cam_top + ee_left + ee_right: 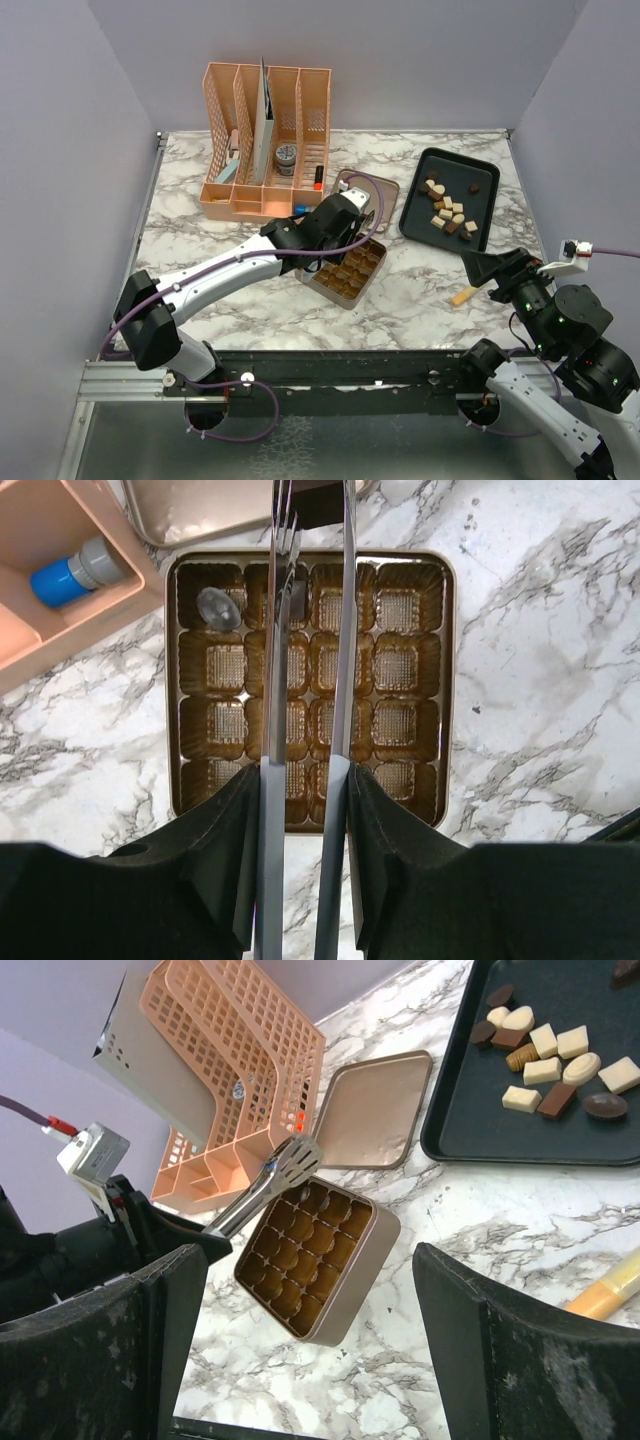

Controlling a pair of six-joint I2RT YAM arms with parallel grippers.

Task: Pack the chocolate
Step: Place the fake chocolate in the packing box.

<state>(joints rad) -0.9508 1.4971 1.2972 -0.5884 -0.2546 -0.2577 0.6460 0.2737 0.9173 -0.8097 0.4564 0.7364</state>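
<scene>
The right gripper (310, 1258) stood spread wide. The left gripper (305, 790) pinched metal tongs (262, 1188) above the square gold tin (355, 1285), which was lined with brown paper cups, its lid (375, 1110) lying just behind. Farther right, the chocolate (448, 212), small dark brown, light brown and cream pieces, lay scattered on a black tray (455, 165).
</scene>
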